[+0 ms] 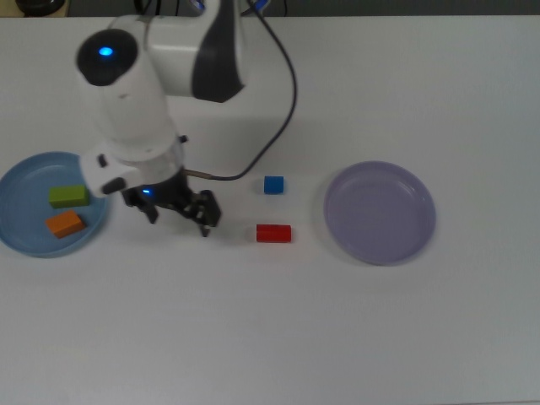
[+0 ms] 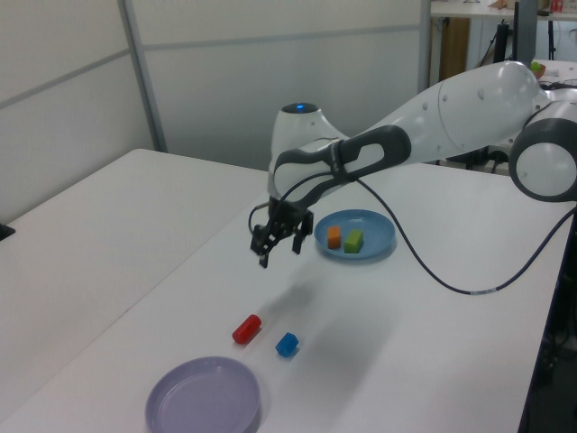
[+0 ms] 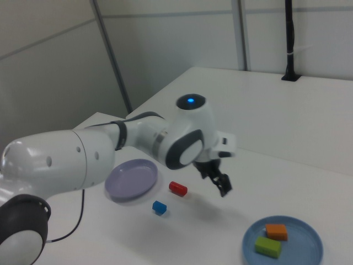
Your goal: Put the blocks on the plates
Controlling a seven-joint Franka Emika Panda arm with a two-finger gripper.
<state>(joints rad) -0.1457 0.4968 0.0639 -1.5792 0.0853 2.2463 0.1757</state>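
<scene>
On the smooth white counter (image 1: 354,337), the round shallow lilac plate (image 1: 380,213) sits bare at the top view's right. The blue plate (image 1: 21,190) already holds the green block (image 1: 68,196) and orange block (image 1: 65,224). The tool (image 1: 179,211), spread and empty, hovers between. Next, I judge, comes the glossy red block (image 1: 273,233), then the blue cube (image 1: 273,185).

White arm (image 2: 433,113) outstretched, wrist bent down, jaws seemingly apart, empty

Two blocks (image 1: 67,210) lie in one plate (image 1: 17,240), two blocks (image 1: 273,209) between plates.
</scene>
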